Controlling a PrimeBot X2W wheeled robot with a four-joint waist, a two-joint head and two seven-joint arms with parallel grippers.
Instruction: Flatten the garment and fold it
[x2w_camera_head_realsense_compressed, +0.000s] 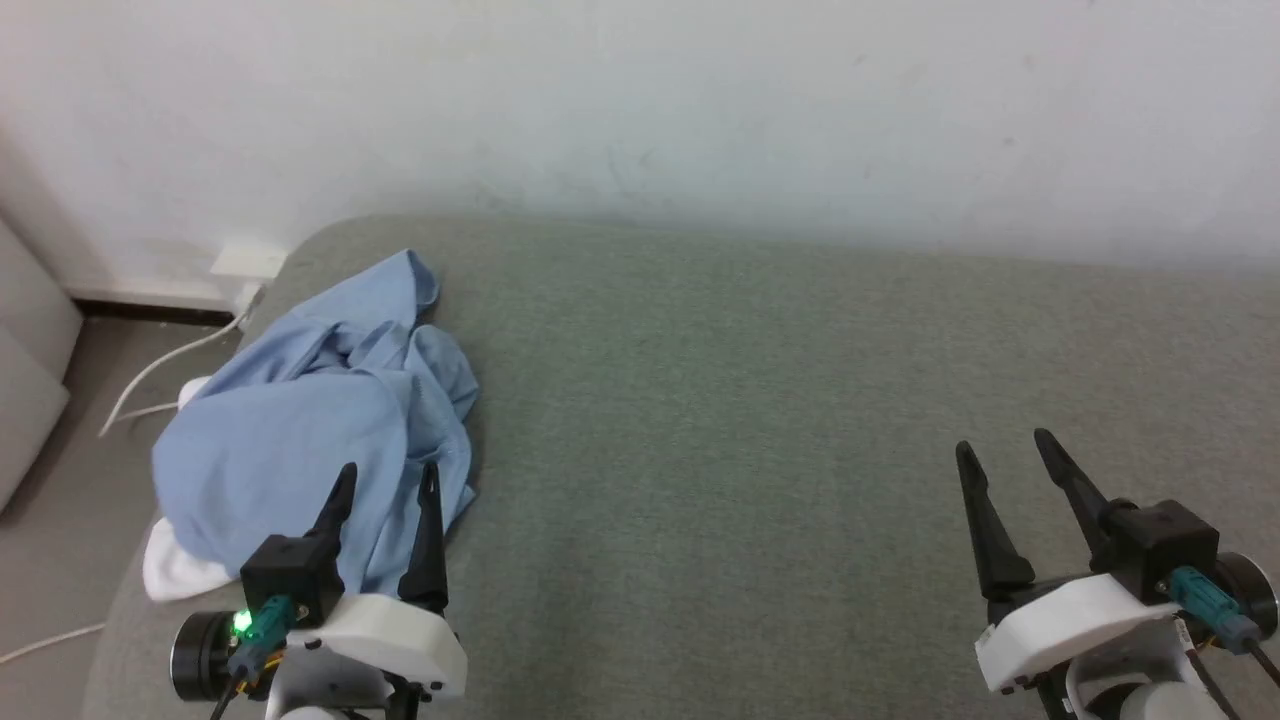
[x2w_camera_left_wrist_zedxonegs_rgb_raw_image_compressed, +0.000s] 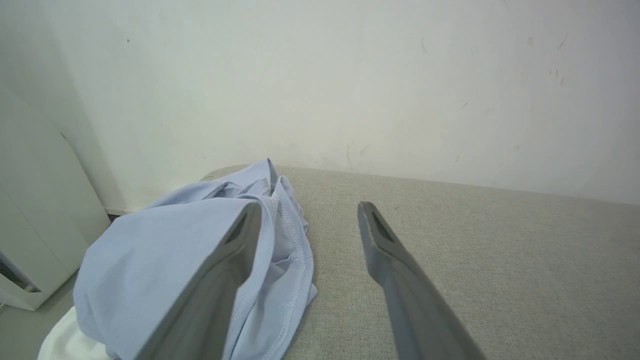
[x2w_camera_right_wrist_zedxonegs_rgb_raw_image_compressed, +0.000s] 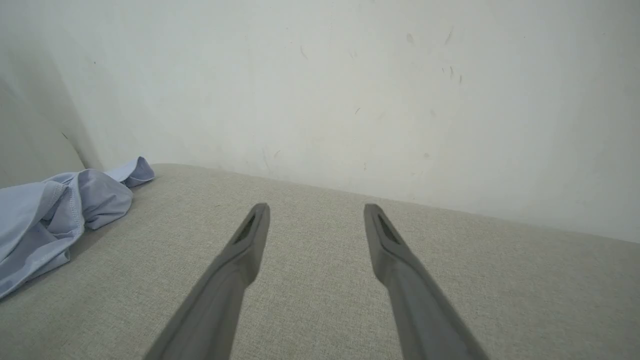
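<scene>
Garment (x2w_camera_head_realsense_compressed: 300, 420) is lying bunched at the grey tabletop's (x2w_camera_head_realsense_compressed: 720, 450) left edge, flattening not yet begun, with the left claw (x2w_camera_head_realsense_compressed: 389, 470) hovering spread beside it, the right claw (x2w_camera_head_realsense_compressed: 1002, 442) spread well apart, and a hem grasp probably coming next.

The shirt (x2w_camera_head_realsense_compressed: 300, 430) is soft, matt, fine-knit cloth with stitched hems, the bed (x2w_camera_head_realsense_compressed: 750, 450) is covered in coarse woven fabric, and the fingers (x2w_camera_right_wrist_zedxonegs_rgb_raw_image_compressed: 235, 280) of the right hand (x2w_camera_right_wrist_zedxonegs_rgb_raw_image_compressed: 316, 207) look smooth matt plastic.
</scene>
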